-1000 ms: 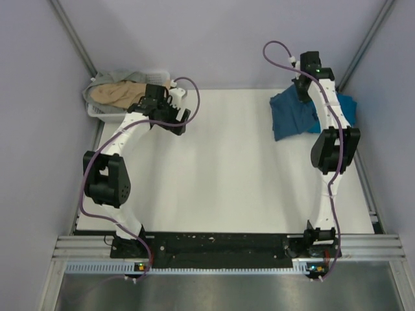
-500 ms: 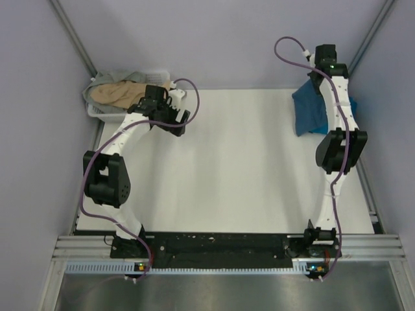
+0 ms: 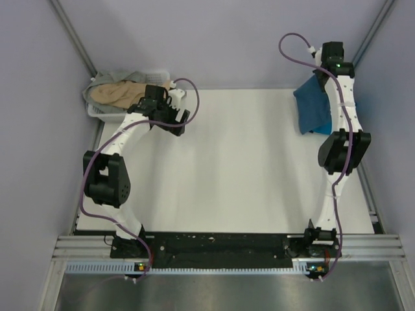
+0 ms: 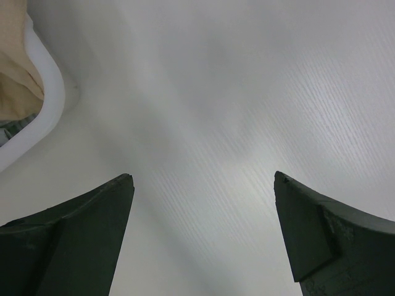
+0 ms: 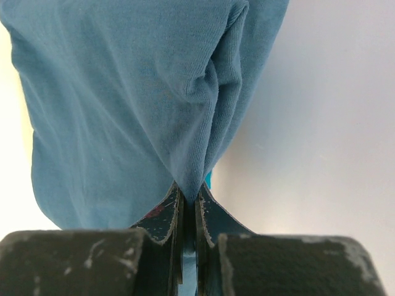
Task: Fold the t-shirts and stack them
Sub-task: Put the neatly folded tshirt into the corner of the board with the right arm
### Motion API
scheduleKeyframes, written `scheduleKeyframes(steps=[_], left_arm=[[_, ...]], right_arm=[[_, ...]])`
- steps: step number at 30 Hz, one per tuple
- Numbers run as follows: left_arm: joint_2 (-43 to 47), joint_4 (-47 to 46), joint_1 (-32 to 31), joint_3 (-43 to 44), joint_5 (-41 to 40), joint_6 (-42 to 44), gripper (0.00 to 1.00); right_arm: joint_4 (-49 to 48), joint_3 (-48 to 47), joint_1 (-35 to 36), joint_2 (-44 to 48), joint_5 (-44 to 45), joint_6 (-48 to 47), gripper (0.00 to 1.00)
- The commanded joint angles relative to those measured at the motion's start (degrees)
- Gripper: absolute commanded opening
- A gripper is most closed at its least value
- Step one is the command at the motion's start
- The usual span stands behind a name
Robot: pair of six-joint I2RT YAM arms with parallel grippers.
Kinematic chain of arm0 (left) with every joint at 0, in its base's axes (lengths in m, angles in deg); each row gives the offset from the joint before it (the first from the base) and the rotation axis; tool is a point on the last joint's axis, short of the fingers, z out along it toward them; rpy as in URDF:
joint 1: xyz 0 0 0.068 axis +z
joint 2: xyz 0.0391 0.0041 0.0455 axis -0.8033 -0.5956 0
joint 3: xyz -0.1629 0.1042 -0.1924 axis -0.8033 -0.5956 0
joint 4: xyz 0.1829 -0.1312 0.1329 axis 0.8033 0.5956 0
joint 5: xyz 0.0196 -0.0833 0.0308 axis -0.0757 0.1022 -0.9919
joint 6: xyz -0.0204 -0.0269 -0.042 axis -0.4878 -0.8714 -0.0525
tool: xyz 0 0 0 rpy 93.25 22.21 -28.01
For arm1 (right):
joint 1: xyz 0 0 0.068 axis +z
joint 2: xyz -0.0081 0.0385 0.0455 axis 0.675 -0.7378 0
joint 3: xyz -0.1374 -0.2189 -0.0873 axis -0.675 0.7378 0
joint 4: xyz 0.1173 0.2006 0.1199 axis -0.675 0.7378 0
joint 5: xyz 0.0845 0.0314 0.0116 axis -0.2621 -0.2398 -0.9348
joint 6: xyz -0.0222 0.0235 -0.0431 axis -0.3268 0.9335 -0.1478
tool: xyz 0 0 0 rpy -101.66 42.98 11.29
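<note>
A dark teal-blue t-shirt point(image 3: 311, 107) hangs bunched at the table's far right corner, pinched at a fold by my right gripper point(image 3: 320, 76). In the right wrist view the cloth point(image 5: 123, 92) drapes away from the shut gripper point(image 5: 188, 197), and a sliver of brighter cyan cloth point(image 5: 208, 180) shows beside the fingers. My left gripper point(image 3: 178, 123) hovers over bare table near the basket; its jaws stand wide open with nothing between them point(image 4: 202, 179). A tan t-shirt point(image 3: 113, 95) and a grey one point(image 3: 126, 76) lie heaped in the basket.
A white slatted basket point(image 3: 97, 111) stands at the far left corner; its rim point(image 4: 46, 117) shows at the left of the left wrist view. Grey walls close in on both sides and behind. The white tabletop point(image 3: 240, 162) lies between the arms.
My right gripper has carried the teal-blue shirt right and toward the far corner, with the cloth still hanging from its jaws. The left arm has stayed still.
</note>
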Motion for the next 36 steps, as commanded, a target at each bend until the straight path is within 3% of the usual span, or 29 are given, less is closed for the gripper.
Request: scheduleKeyframes(steps=[1,16,21,27,28,33,36], left_arm=[[0.6,-2.1,0.4,-0.5,-0.6,1.0,0.99],[1.0,1.4,0.3,0.9,-3.8,2.7,0.99],[-0.5,2.5,0.3,2.2,-4.0,2.6,0.99],[-1.1,3.0,0.3,2.3,-3.5,2.5,0.99],[-1.2,2.9,0.3,2.3,-3.4,2.6,0.99],[-0.5,3.0,0.3,1.8,-3.6,3.3,0.99],[0.2,2.7,0.3,1.2,-3.3,3.4,0.99]], right_arm=[[-5.4,-2.9,-3.9,3.0,-0.3,0.3,0.0],[-13.4,0.4,-11.0,-7.1,-3.1,-2.0,0.0],[-14.0,0.0,-12.1,-10.0,-0.4,-0.6,0.0],[-15.0,0.0,-12.9,-11.0,7.7,1.4,0.69],[-15.1,0.2,-13.0,-10.5,8.4,1.6,0.75],[-15.1,2.3,-12.9,-4.9,4.8,4.1,0.8],[-15.3,7.4,-11.8,1.3,-5.2,4.1,0.77]])
